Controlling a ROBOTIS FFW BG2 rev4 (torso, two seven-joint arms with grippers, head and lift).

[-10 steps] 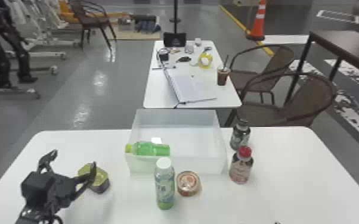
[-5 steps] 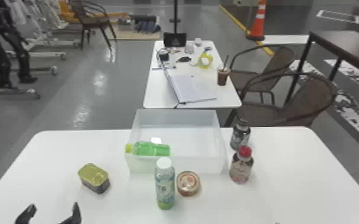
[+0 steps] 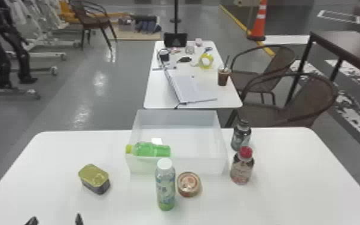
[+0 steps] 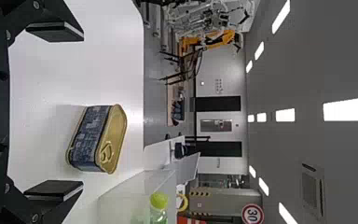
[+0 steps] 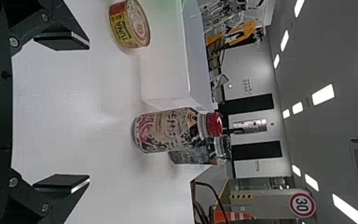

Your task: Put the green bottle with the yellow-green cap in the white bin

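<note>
Near left: left claw point(image 3: 56, 221), spread, empty. Right claw point(image 5: 86, 112) likewise. Beyond, I see green bottle point(image 3: 155, 150) lying in bin point(image 3: 200, 165), cap point(image 3: 129, 149) at near-left corner. Risk: cap looks perched; an arm bump could tip bottle out.

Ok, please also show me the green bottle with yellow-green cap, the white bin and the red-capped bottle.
Green bottle point(image 3: 155, 150): head view, middle of its body.
White bin point(image 3: 200, 165): head view, its near wall.
Red-capped bottle point(image 5: 167, 130): right wrist view, its label.
</note>
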